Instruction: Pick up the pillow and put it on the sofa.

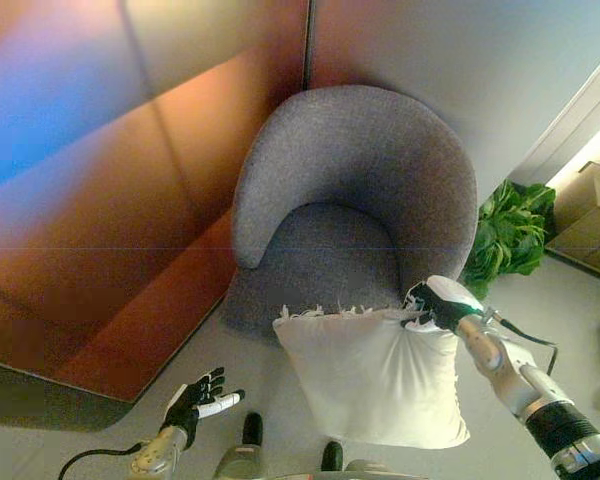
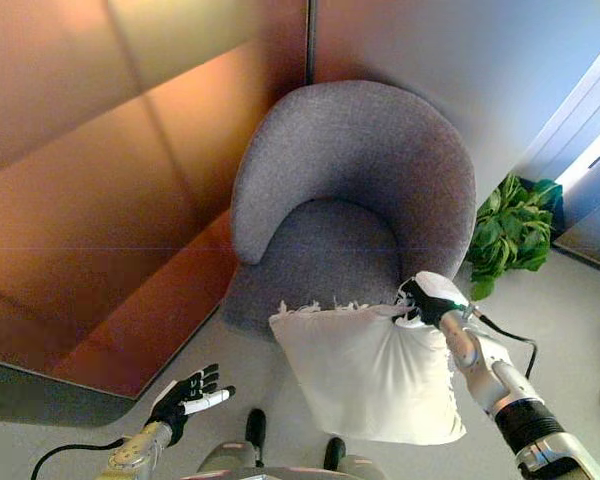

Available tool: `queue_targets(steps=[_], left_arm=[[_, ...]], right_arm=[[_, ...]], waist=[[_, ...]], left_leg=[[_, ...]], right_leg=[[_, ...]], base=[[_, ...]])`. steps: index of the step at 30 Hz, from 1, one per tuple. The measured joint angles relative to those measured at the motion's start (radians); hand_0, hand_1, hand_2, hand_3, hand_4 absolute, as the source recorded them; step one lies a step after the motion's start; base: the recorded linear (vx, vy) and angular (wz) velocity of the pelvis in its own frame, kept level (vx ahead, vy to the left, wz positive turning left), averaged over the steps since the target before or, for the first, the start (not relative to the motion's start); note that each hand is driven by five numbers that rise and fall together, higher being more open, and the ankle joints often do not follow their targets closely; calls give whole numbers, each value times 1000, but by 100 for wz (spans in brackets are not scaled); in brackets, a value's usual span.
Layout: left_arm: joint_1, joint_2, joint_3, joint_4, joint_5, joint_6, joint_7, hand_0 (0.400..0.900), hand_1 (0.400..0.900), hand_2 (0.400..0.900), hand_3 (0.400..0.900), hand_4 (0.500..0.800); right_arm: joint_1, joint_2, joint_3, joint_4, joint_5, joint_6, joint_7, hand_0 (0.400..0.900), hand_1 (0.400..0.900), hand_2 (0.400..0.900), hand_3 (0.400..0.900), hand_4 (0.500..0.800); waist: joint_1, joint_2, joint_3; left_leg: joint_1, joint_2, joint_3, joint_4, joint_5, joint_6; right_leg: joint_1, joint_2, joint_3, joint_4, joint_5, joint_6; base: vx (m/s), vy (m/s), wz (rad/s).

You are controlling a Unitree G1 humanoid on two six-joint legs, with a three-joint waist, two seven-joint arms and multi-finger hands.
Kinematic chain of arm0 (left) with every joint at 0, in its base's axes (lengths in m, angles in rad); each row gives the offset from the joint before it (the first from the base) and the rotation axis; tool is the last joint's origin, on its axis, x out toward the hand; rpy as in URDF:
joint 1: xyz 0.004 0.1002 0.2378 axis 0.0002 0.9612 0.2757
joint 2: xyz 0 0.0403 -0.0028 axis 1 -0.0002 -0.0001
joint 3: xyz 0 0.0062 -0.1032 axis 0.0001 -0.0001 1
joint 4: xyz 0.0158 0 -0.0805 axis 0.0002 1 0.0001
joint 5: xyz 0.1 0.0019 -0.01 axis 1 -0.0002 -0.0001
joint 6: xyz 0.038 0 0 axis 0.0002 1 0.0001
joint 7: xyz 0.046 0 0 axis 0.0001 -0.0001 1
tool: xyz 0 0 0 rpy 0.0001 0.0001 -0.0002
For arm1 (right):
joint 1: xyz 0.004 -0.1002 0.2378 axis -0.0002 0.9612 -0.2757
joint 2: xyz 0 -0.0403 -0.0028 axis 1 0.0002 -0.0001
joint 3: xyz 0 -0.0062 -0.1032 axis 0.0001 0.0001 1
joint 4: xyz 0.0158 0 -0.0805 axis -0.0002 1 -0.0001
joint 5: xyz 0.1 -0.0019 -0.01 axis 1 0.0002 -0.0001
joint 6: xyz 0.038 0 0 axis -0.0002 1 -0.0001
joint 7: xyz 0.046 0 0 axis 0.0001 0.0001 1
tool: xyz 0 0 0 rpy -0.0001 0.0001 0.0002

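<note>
Nearest us, low on the left, our left hand (image 1: 196, 398) hangs over the grey floor (image 1: 70, 440) with its fingers spread and holding nothing. To the right, our right hand (image 1: 438, 302) is clenched on the upper right corner of the square white pillow with a fringed top edge (image 1: 375, 375). The pillow hangs from that grip in front of the seat, its top edge level with the front rim of the rounded grey fabric armchair (image 1: 355, 190); we cannot tell whether it touches the rim. The armchair stands against a grey wall (image 1: 480, 60). Right of the chair we see a leafy green plant (image 1: 510, 235), and beyond it cardboard boxes (image 1: 590, 215).
</note>
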Motion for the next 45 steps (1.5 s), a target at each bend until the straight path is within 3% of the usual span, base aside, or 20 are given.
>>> queue_targets(steps=[6, 12, 18, 19, 20, 27, 29, 38, 45], left_arm=[[-6, -1, 0, 7, 0, 1, 1, 900, 900, 900, 900, 800], [-21, -2, 0, 17, -1, 1, 1, 900, 900, 900, 900, 800], [-31, 0, -3, 55, -6, 2, 1, 900, 900, 900, 900, 800], [-34, 0, -8, 56, -9, 2, 0, 900, 900, 900, 900, 800], [-39, 1, -14, 59, -10, 2, -1, 900, 900, 900, 900, 800], [-71, 3, -51, 86, -13, 19, -21, 900, 900, 900, 900, 800], [-71, 8, -68, 94, -13, 21, -26, 900, 900, 900, 900, 800], [-68, 19, -93, 94, -13, 21, -50, 900, 900, 900, 900, 800], [-67, 21, -93, 94, -22, 21, -57, 900, 900, 900, 900, 800]], right_arm=[[-109, -57, 2, 7, 28, 34, 4, 400, 400, 400, 400, 500], [-303, -141, 19, 124, 80, 36, 2, 400, 400, 400, 400, 500], [-586, -178, 163, 364, 129, 36, -20, 400, 400, 400, 400, 500], [-620, -183, 179, 407, 141, 34, -20, 604, 604, 604, 604, 622], [-657, -183, 206, 459, 157, 35, -20, 900, 900, 900, 900, 800], [-834, -179, 264, 738, 224, 53, 55, 900, 900, 900, 900, 800], [-885, -179, 264, 791, 234, 48, 59, 900, 900, 900, 900, 800], [-935, -177, 264, 807, 250, 45, 60, 900, 900, 900, 900, 800], [-878, -176, 205, 785, 388, 54, 60, 900, 900, 900, 900, 800]], waist=[[4, 1, -3], [27, 2, -4], [48, 4, -5], [58, 5, -6], [60, 5, -6], [135, 17, -21], [139, 15, -23], [138, -6, -49], [130, -2, -62]], left_leg=[[1, -1, -21, 3, 2, -3], [1, -6, -39, 4, 3, -4], [0, -10, -58, 4, 7, -4], [0, -11, -64, 4, 8, -4], [-2, -13, -76, 4, 10, -4], [-8, -18, -103, 4, 15, -6], [-9, -21, -110, 4, 17, -6], [-8, -22, -118, 4, 18, -6], [-7, -18, -94, 4, 17, -5]], right_leg=[[20, 3, -22, -19, 5, -5], [28, 3, -40, -20, 5, -6], [37, 2, -58, -21, 2, -6], [40, 2, -65, -21, 1, -6], [43, 1, -76, -21, -2, -4], [49, 2, -102, -21, -8, -5], [55, 1, -103, -21, -12, -5], [55, 0, -99, -20, -16, -2], [47, 0, -80, -19, -15, -2]], base=[[7, -9, 12], [28, -2, 14], [46, -20, 17], [53, -22, 18], [44, -21, 17], [57, -22, 10], [15, 0, 1], [-1, 11, -8], [-38, 31, -13]])
